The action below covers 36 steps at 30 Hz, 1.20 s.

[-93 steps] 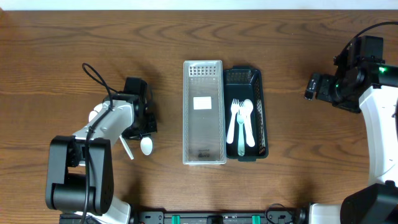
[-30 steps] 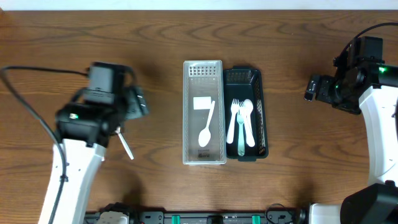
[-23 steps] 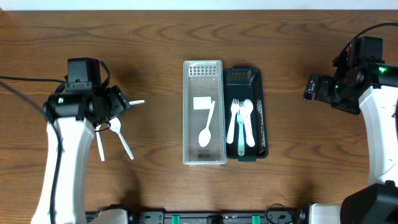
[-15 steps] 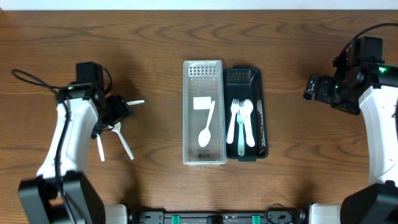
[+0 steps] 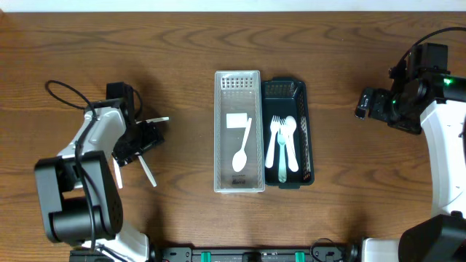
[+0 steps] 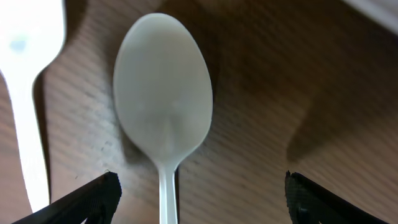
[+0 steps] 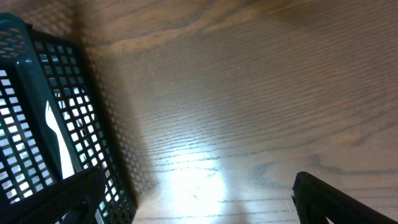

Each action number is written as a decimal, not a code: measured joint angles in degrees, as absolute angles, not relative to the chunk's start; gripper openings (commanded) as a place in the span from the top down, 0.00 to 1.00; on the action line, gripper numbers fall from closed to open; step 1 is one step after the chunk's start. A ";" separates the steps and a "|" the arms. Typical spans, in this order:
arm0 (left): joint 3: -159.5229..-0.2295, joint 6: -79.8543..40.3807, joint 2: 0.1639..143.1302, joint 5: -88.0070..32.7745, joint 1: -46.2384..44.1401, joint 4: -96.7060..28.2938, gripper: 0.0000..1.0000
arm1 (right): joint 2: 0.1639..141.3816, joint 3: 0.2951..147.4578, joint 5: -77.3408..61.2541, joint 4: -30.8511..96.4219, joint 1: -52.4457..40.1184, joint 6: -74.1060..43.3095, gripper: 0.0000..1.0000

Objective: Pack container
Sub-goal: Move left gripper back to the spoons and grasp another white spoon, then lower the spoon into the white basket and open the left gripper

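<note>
A clear container [image 5: 221, 131] stands mid-table with one white spoon [image 5: 241, 148] in it. A dark mesh basket [image 5: 306, 135] beside it holds white forks [image 5: 275, 142] and a spoon. My left gripper [image 5: 144, 138] is low over loose white cutlery at the left. In the left wrist view a white spoon [image 6: 163, 93] lies on the wood, its handle running between my open left gripper [image 6: 199, 205] fingers without touching them. My right gripper [image 5: 366, 102] hangs open and empty to the right of the basket; the basket's mesh wall [image 7: 37, 118] shows left of the right gripper [image 7: 199, 199].
Another white utensil [image 6: 25, 118] lies just left of the spoon. The spoon's handle [image 5: 148, 172], a second handle [image 5: 116, 175] and a white utensil [image 5: 159, 119] show around the left gripper. Black cable [image 5: 65, 98] loops behind the left arm. Bare wood lies between basket and right arm.
My left arm has swung down from high near the camera and now sits low over the loose cutlery at the left. The right arm has not moved.
</note>
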<state>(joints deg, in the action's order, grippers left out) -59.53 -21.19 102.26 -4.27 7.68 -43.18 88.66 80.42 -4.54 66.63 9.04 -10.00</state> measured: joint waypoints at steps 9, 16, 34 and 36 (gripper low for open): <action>-59.55 -18.44 104.16 -6.09 7.68 -41.91 0.13 | 88.66 80.42 -4.54 66.74 9.04 -9.98 0.01; -59.55 -17.78 104.27 -5.87 7.73 -42.24 0.32 | 88.66 80.42 -4.51 66.87 9.04 -9.98 0.01; -59.57 -16.78 104.38 -6.07 7.73 -43.24 0.79 | 88.66 80.42 -4.54 66.89 9.04 -9.98 0.01; -59.57 -16.71 104.38 -6.07 7.73 -43.24 0.81 | 88.66 80.42 -4.54 66.89 9.04 -9.98 0.01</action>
<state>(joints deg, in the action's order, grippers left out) -59.57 -16.71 104.38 -6.07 7.73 -43.24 88.66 80.42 -4.54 66.89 9.04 -9.98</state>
